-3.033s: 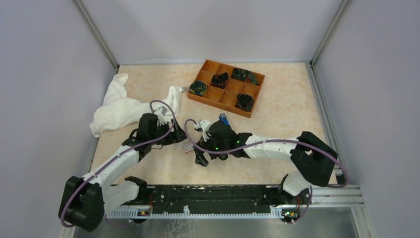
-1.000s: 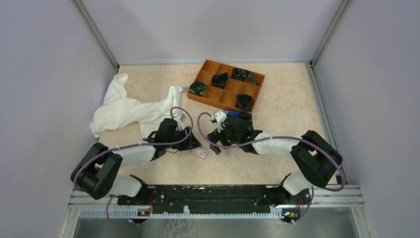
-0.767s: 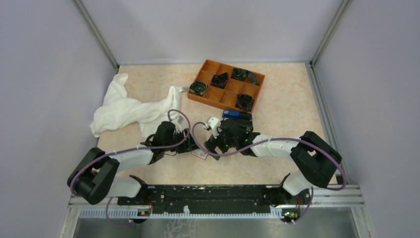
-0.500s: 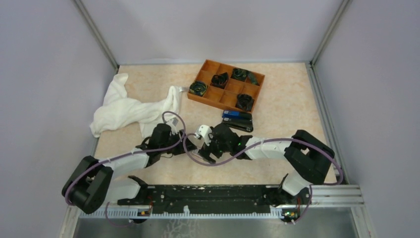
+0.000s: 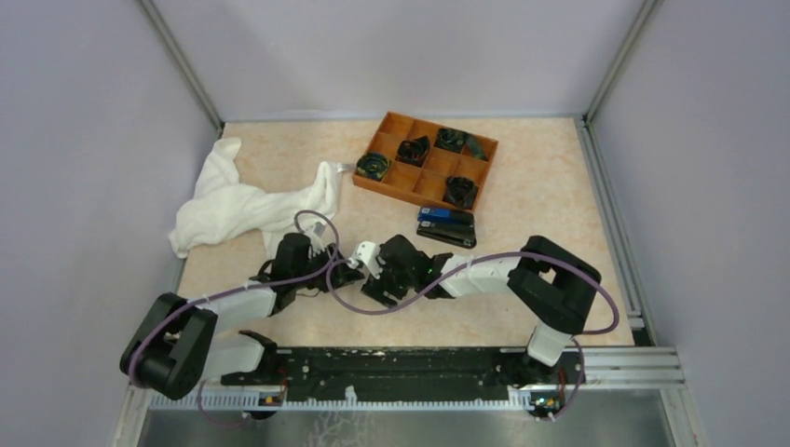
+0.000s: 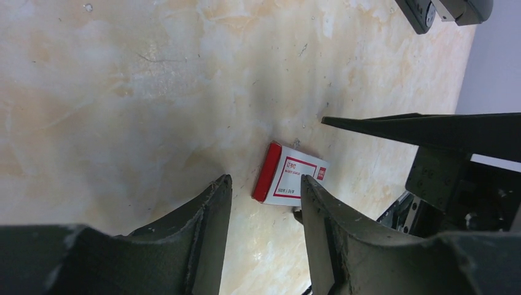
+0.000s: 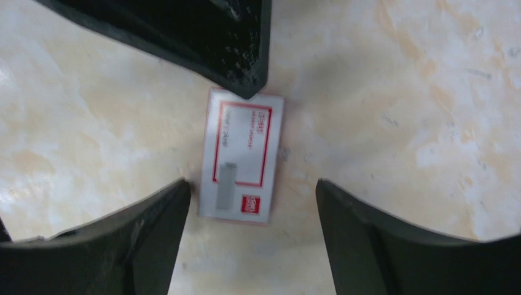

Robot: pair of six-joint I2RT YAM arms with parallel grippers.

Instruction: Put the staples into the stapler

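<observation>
Both tools crowd the staples carton (image 7: 241, 155), flat on the table (image 7: 399, 92) at mid-frame: right tool (image 7: 249, 187) straddles it wide and empty, left tool (image 6: 264, 179) half-open at its upper end, so pinch the long sides squarely with the left kept clear.

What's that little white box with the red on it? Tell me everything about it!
The small flat white cardboard carton with a red-framed label and one red side lies label-up on the beige marbled table. The right gripper straddles it, jaws open. A black fingertip of the left gripper sits at one short end; whether it touches is unclear.
</observation>
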